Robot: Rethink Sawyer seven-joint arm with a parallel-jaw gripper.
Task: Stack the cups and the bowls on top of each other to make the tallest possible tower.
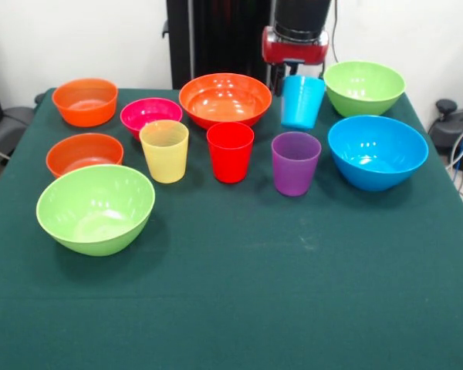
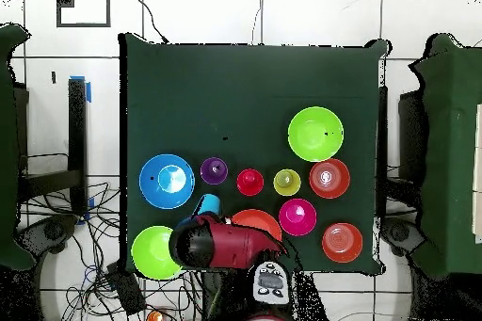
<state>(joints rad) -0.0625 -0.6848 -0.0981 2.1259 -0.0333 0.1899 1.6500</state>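
Eleven pieces total on the green table [image 1: 239,308], none stacked. Up front in the front view is a big lime green bowl [image 1: 96,207], with a small orange bowl [image 1: 84,153] just behind it and a second small orange bowl [image 1: 85,101] further back. The small magenta bowl [image 1: 150,114] sits beside the wide orange bowl [image 1: 224,99]. The yellow cup [image 1: 164,150], red cup [image 1: 230,152] and purple cup [image 1: 295,163] stand upright in a row, close together but apart. The large blue bowl [image 1: 377,152] is off to the right, with the other lime green bowl [image 1: 363,87] behind it.

The light blue cup [image 1: 302,101] is tilted and looks lifted off the cloth, right under the gripper [image 1: 295,71]. Pretty sure the jaws are clamped on its rim, though the cup hides the fingertips. From overhead the red arm [image 2: 226,242] covers most of that cup.
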